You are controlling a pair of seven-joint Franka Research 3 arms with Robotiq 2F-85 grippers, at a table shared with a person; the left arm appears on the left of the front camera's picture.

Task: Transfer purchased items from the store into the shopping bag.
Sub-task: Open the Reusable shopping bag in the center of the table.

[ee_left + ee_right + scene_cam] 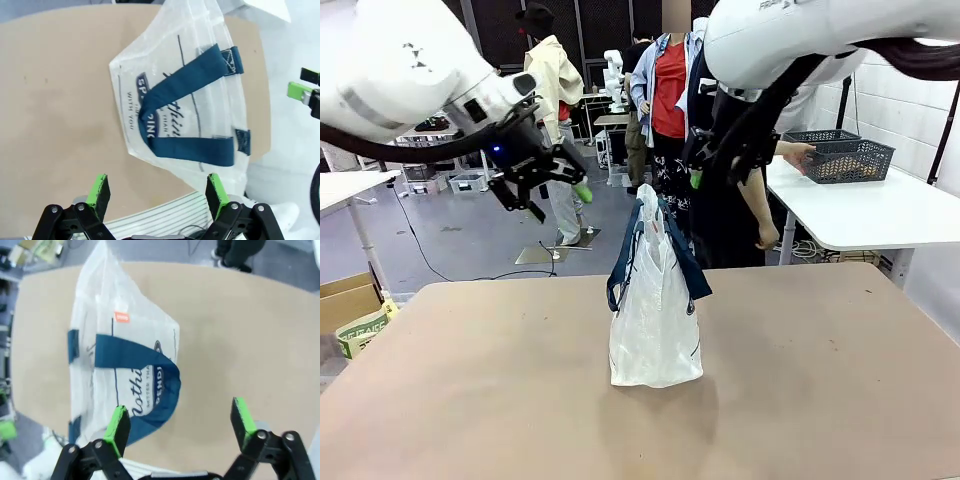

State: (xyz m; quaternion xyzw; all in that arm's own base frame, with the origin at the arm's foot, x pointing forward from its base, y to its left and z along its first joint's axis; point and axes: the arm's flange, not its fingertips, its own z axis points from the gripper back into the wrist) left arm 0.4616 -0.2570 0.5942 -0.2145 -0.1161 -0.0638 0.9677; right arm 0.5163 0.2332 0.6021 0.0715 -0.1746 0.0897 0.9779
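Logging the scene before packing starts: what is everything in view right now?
shopping bag: one, translucent with navy straps, upright at mid-table
table: one, brown, under the bag
basket: one, dark grey, slotted, on the white side table at far right
person's hand: one, at the basket's left end
left tool: one, black with green pads, open, raised over the table
right tool: one, same colours, open, raised over the table
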